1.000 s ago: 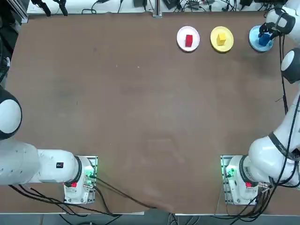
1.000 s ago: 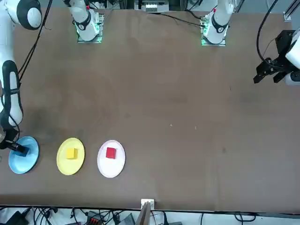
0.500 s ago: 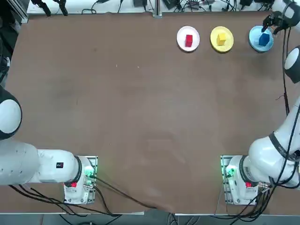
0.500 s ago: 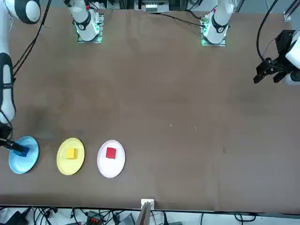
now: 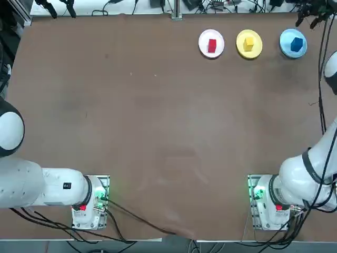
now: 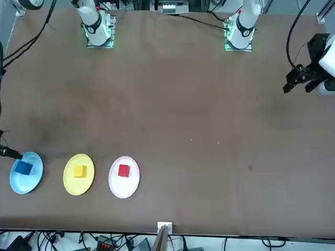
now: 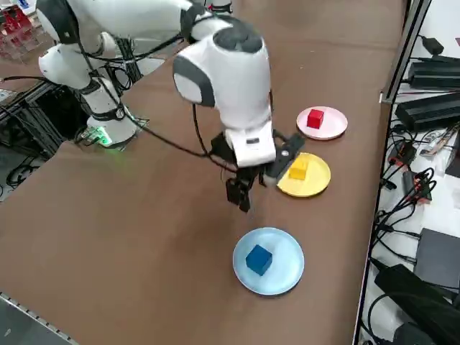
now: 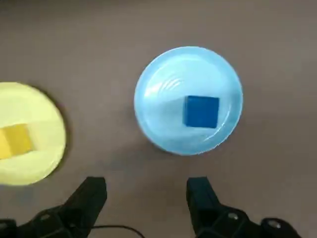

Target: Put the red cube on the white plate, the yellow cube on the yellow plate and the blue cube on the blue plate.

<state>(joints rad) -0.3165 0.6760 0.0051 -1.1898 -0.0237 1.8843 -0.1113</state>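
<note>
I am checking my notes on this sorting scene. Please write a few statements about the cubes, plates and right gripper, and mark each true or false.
1. The blue cube lies on the blue plate. True.
2. The right gripper is shut on the blue cube. False: it is open, empty and raised above the table.
3. The red cube lies on the yellow plate. False: it lies on the white plate.
4. The yellow cube lies on the yellow plate. True.

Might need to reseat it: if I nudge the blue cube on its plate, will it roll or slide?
The blue cube looks flat-faced and rigid, so it probably slides, not rolls. The blue plate looks glossy and shallow, so it may skid off.
</note>
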